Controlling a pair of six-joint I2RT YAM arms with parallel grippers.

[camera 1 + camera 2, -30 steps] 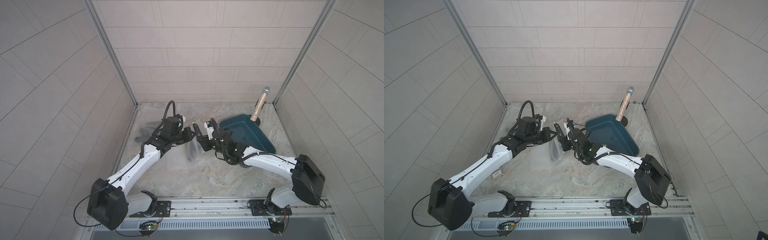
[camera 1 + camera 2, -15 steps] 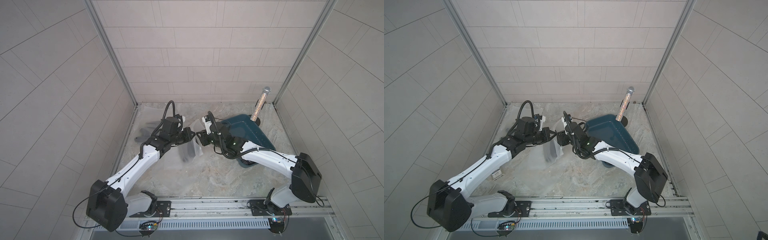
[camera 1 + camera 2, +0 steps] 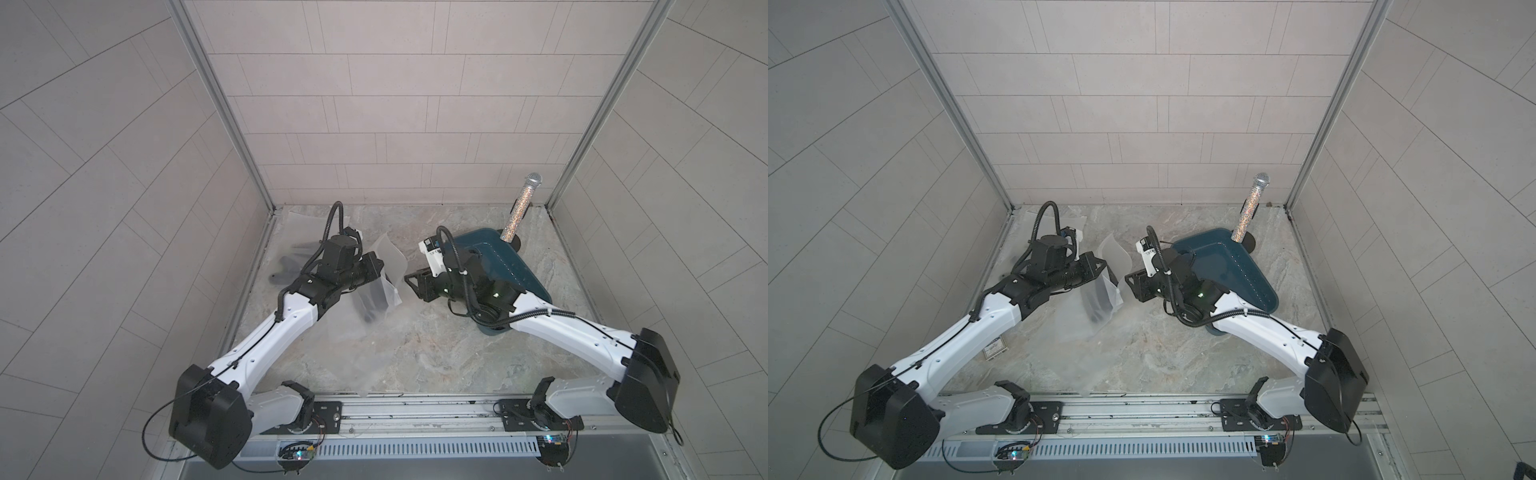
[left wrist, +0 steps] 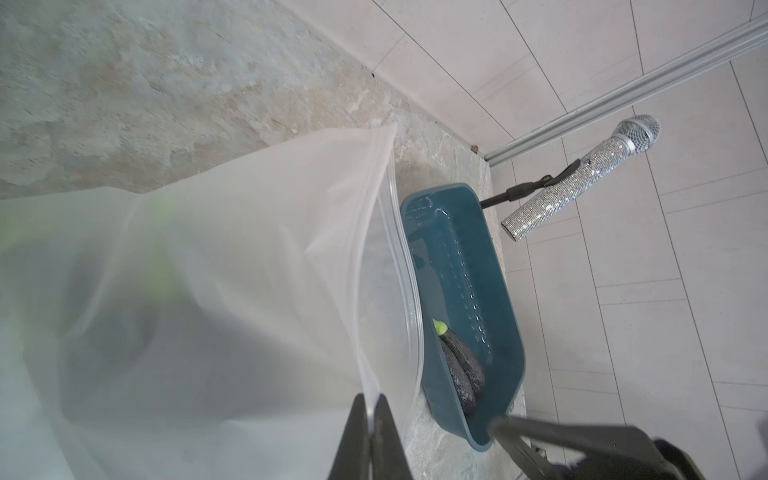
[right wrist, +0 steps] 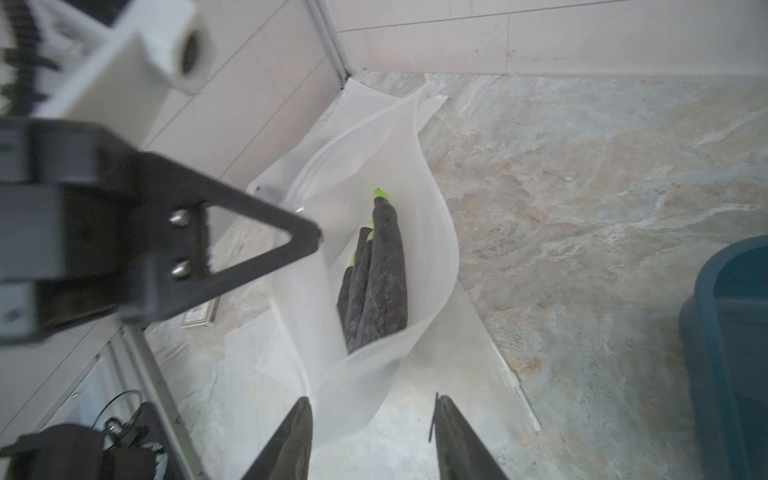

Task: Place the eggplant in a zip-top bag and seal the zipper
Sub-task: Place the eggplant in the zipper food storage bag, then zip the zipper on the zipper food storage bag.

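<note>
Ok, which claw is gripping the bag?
The left claw, shut on the zipper edge of the bag; the right claw stands open.

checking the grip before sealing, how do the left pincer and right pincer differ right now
The left pincer is shut, pinching the zip-top bag by its rim; the right pincer stands open, gripping nothing. The left pincer touches the bag; the right pincer faces its open mouth, with the eggplants inside. Both are black and tapered.
</note>
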